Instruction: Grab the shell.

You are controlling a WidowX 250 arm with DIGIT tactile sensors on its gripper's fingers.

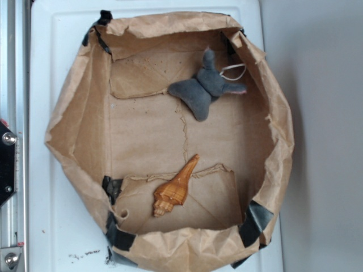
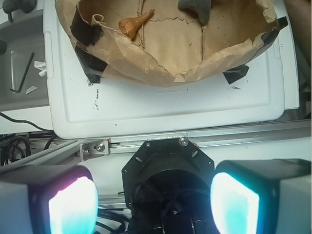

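While the claw gapes wide, the shell lies untouched, unobscured.

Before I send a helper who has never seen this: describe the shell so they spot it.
Look inside the brown paper tray on the white board. Near its taped front edge lies the shell, glossy, orange, ridged and pointed, unlike the soft grey plush toy opposite.

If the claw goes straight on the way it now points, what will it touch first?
Probably not the shell. The open claw looks down at the robot's black base and the metal rail, well short of the paper tray. Depth is unclear from this view.
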